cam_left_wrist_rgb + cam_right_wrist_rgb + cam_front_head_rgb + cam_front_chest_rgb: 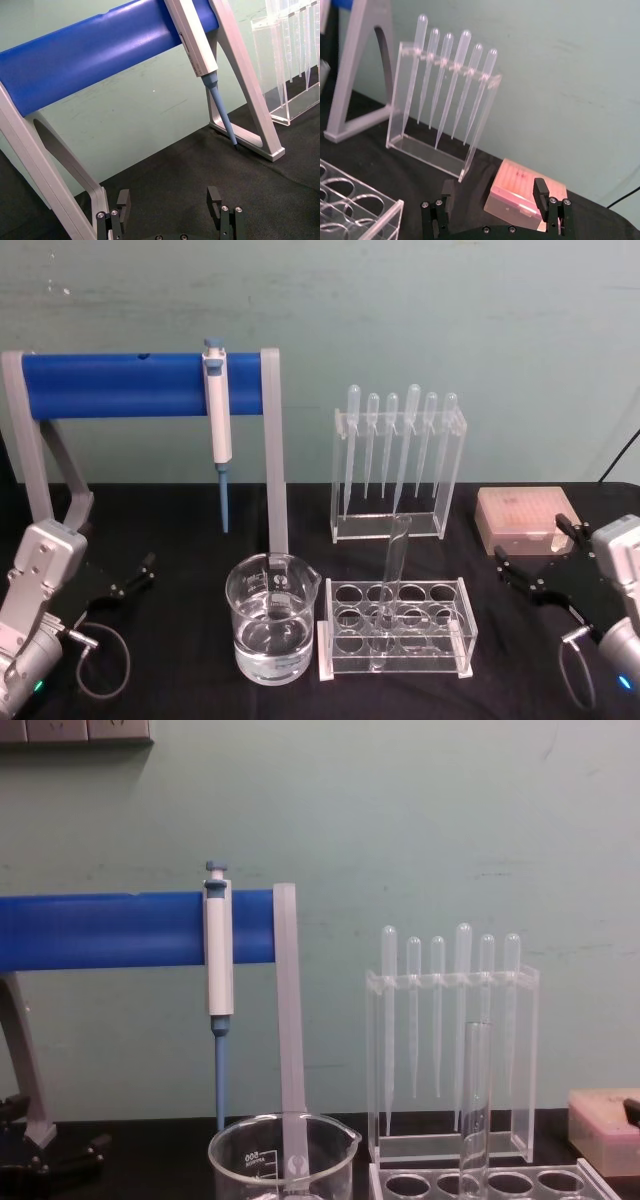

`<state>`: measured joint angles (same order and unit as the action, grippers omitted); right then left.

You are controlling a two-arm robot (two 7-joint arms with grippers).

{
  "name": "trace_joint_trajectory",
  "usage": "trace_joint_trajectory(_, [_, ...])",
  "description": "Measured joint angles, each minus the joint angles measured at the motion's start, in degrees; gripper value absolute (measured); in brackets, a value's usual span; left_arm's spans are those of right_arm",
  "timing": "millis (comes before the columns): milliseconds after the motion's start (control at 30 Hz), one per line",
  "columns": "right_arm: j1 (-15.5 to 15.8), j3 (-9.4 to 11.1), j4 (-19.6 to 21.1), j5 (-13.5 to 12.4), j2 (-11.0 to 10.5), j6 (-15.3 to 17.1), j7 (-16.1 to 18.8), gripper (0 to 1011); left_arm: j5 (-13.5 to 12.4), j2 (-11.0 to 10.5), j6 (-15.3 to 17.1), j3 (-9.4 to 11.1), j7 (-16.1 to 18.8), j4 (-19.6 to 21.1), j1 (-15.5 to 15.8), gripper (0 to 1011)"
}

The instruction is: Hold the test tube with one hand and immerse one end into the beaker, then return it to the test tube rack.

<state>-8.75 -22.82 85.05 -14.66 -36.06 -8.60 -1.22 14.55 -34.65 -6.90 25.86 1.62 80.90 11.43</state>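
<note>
While the test tube point(392, 575) stood almost upright in the clear rack point(464, 625) by the front edge of the table point(180, 530), leaning a little, we had neither gripper on it. Just beside the rack, toward the left edge, sat the beaker point(270, 625), part-filled with clear liquid. Our right gripper point(494, 192) hung near the front right corner, fingers wide apart and empty, and we judged it the nearer. Our left gripper point(169, 200), equally open and empty, sat by the front left corner, beyond the beaker.
</note>
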Motion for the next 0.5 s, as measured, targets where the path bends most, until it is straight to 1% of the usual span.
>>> trace_joint_trajectory(67, [0.93,0.74,1.14,-0.39,-0.26,-0.29,0.0,1002,0.0,0.0,0.0,0.0,0.0,0.0,0.0,1000])
trace_joint_trajectory(133, [3.08,2.36,3.4,-1.87,-0.78,-1.24,0.49,1002,0.0,0.0,0.0,0.0,0.0,0.0,0.0,1000])
trace_joint_trajectory(233, [4.89,3.42,4.9,-3.59,-1.14,-2.39,1.55,1002,0.0,0.0,0.0,0.0,0.0,0.0,0.0,1000])
trace_joint_trajectory(267, [6.3,4.2,6.02,-4.87,-1.37,-3.65,2.54,1002,0.0,0.0,0.0,0.0,0.0,0.0,0.0,1000])
trace_joint_trajectory(333, [7.83,4.89,6.96,-6.26,-1.51,-5.24,3.62,1002,0.0,0.0,0.0,0.0,0.0,0.0,0.0,1000])
trace_joint_trajectory(367, [9.38,5.61,7.94,-7.77,-1.59,-7.05,4.71,1002,0.0,0.0,0.0,0.0,0.0,0.0,0.0,1000])
trace_joint_trajectory(400, [10.14,5.95,8.36,-8.74,-1.62,-8.07,5.55,1002,0.0,0.0,0.0,0.0,0.0,0.0,0.0,1000])
trace_joint_trajectory(433, [11.45,6.49,9.01,-10.69,-1.65,-9.66,7.19,1002,0.0,0.0,0.0,0.0,0.0,0.0,0.0,1000])
trace_joint_trajectory(467, [11.45,6.49,9.01,-10.69,-1.65,-9.66,7.19,1002,0.0,0.0,0.0,0.0,0.0,0.0,0.0,1000])
trace_joint_trajectory(500, [12.45,6.8,9.5,-12.77,-1.65,-10.86,9.19,1002,0.0,0.0,0.0,0.0,0.0,0.0,0.0,1000])
